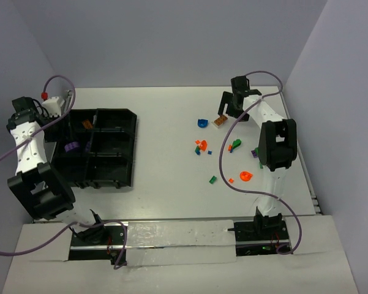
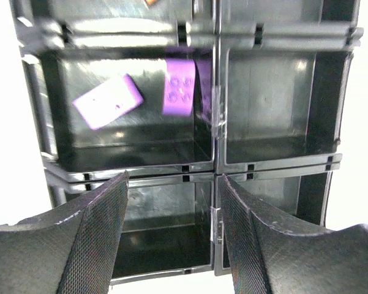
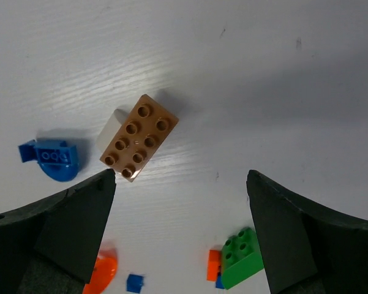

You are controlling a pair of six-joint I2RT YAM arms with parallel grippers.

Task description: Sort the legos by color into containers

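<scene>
Overhead, the left arm [image 1: 30,153] hides part of the black tray [image 1: 119,131]. The left wrist view shows two purple bricks [image 2: 108,101] in one compartment, below the spread, empty left gripper [image 2: 174,184]. The right gripper [image 3: 180,177], also spread, hangs over the brown brick [image 3: 139,138] on the table [image 3: 263,92].

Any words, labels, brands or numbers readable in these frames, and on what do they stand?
None can be read.
Studs on the brown brick and the purple bricks: no lettering that can be made out.
The black tray: no label visible.
</scene>
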